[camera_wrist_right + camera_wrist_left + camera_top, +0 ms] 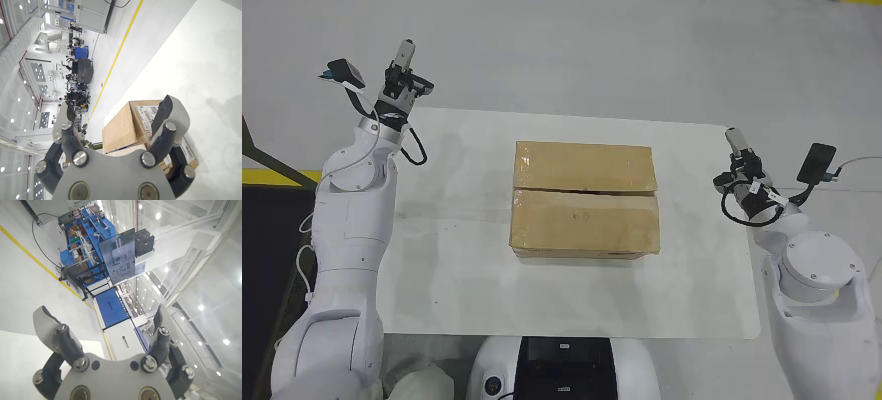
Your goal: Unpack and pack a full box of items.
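Observation:
A brown cardboard box (pixel 584 199) sits in the middle of the white table (pixel 452 260), its two top flaps closed with a seam between them. The right wrist view shows the same box (pixel 119 128) from the side, with a printed label on one face. My left gripper (pixel 404 62) is raised at the table's far left corner, well away from the box, and its fingers (pixel 47 321) stand apart with nothing between them. Beyond the table's right edge, my right gripper (pixel 734 140) is open too (pixel 117 111) and empty.
Bare table surface surrounds the box on all sides. Grey floor with a yellow line (pixel 117 49) lies beyond the table. Racks, a screen (pixel 121 256) and other workstations stand far off in the hall.

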You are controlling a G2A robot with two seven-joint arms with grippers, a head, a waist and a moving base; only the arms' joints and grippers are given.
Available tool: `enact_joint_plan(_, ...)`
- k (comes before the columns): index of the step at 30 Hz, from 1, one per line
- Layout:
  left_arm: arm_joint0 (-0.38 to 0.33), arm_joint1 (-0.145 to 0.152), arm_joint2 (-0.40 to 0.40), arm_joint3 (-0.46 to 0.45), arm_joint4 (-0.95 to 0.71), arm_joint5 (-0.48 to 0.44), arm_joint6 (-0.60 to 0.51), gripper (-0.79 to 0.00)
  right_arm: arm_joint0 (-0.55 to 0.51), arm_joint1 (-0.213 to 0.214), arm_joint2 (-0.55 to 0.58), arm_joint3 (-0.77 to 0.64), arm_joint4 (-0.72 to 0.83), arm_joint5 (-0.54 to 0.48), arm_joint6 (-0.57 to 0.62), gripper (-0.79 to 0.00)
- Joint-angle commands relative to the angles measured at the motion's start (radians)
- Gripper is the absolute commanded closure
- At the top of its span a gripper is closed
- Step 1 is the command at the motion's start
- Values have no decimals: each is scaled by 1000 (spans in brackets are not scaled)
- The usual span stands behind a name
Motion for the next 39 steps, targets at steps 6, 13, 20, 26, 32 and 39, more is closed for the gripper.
enact_joint_plan(6, 0, 0, 0, 0, 0, 0, 0, -784, 0, 0, 0, 0, 0, 0, 0, -784)
enact_joint_plan(13, 0, 0, 0, 0, 0, 0, 0, -785, 0, 0, 0, 0, 0, 0, 0, -785)
enact_joint_plan(20, 0, 0, 0, 0, 0, 0, 0, -785, 0, 0, 0, 0, 0, 0, 0, -785)
enact_joint_plan(26, 0, 0, 0, 0, 0, 0, 0, -785, -6, 0, -19, 23, 16, -22, 35, -785)
enact_joint_plan(32, 0, 0, 0, 0, 0, 0, 0, -785, 10, 3, -35, 53, 35, -36, 114, -785)
enact_joint_plan(39, 0, 0, 0, 0, 0, 0, 0, -785, 22, 8, -55, 86, 33, -68, 202, -785)
